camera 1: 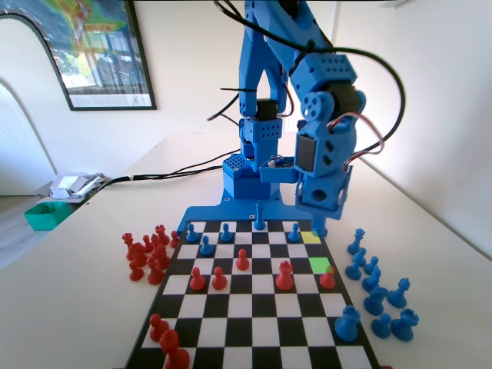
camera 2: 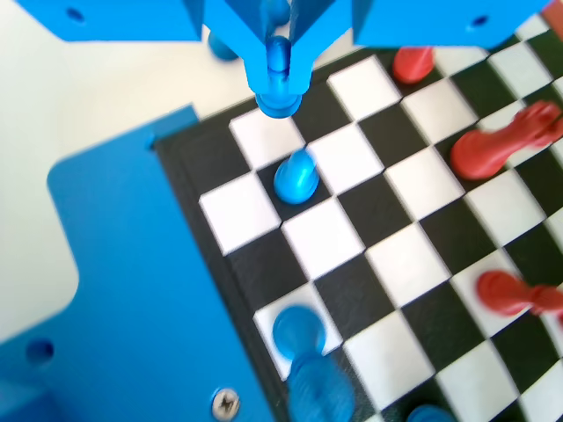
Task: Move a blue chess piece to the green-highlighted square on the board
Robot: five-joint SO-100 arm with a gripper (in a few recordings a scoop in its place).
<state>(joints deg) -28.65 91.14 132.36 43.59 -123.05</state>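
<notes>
Pawn [camera 2: 278, 88] hangs clamped in my jaws above the board's [camera 2: 413, 264] edge row, near the green square [camera 1: 320, 264].

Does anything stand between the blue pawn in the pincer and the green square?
Nothing visible does. The pincer is shut on the blue pawn above the yellow square. The green square is free, and so is the square before it. A red pawn stands just past it, nearer the fixed camera.

Fixed view: low, at the flat black-and-white checkered chessboard [camera 1: 254, 307] end, facing the blue arm. Wrist view: close, looking down. Shared: board's near-arm corner [camera 2: 352, 255].
</notes>
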